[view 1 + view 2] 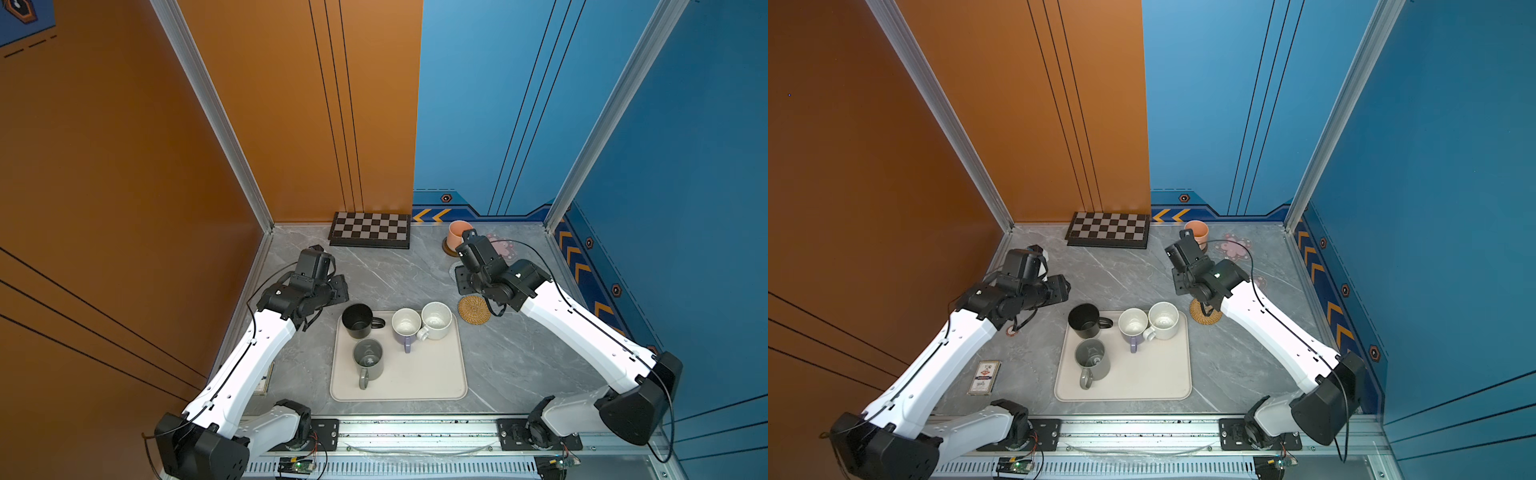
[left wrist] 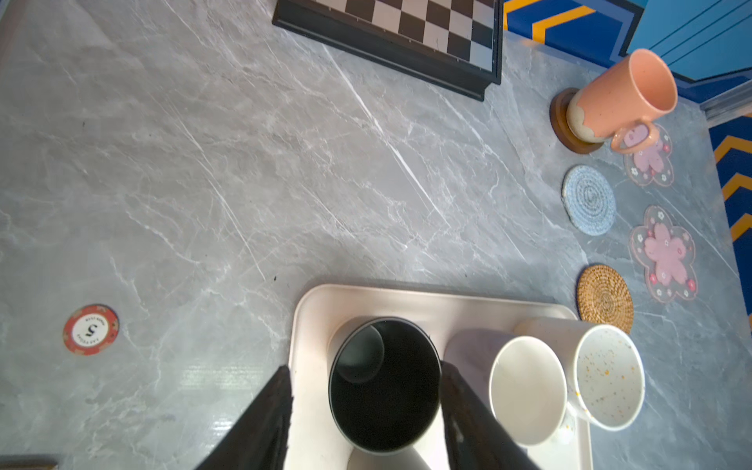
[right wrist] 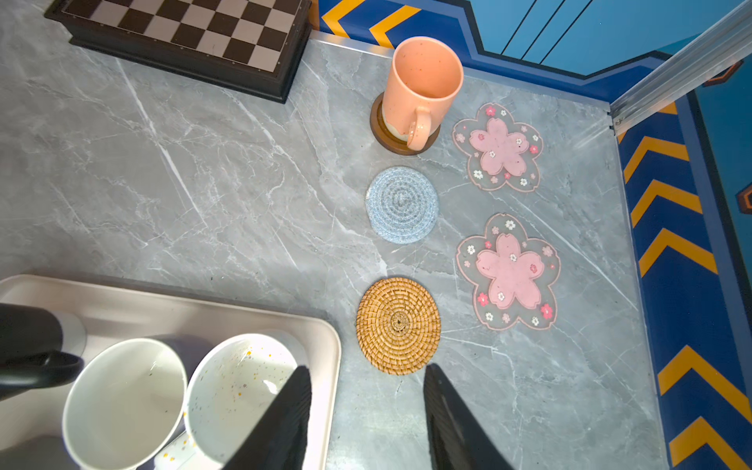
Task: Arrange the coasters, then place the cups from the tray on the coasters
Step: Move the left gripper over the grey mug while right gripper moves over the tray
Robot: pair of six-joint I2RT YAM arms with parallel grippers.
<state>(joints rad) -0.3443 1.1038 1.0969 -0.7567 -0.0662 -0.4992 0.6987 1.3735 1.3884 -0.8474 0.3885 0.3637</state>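
- All five coasters were laid flat and apart toward the far right corner of the counter. The arranging step was judged done.
- The wooden disc sat nearest the far edge. The blue crochet coaster and then the rattan coaster were lined up toward the front.
- The far flower coaster and the near flower coaster were set alongside that line, closer to the right edge.
- The peach mug was seated upright on the wooden disc, so one placement of five was counted as done.
- Four mugs were left on the tray, which was parked mid-width by the counter's front edge.
- The black mug stood at the tray's far left corner, and the grey mug stood in front of it.
- The lavender mug and the speckled mug were touching along the tray's far edge.
- Four coasters were bare (one for each remaining mug).
- The left gripper was seen part-open with nothing gripped. It was lined up on the black mug, which was judged the likely next pick.
- The right gripper was seen part-open and empty, over the counter between the tray's far right corner and the rattan coaster.
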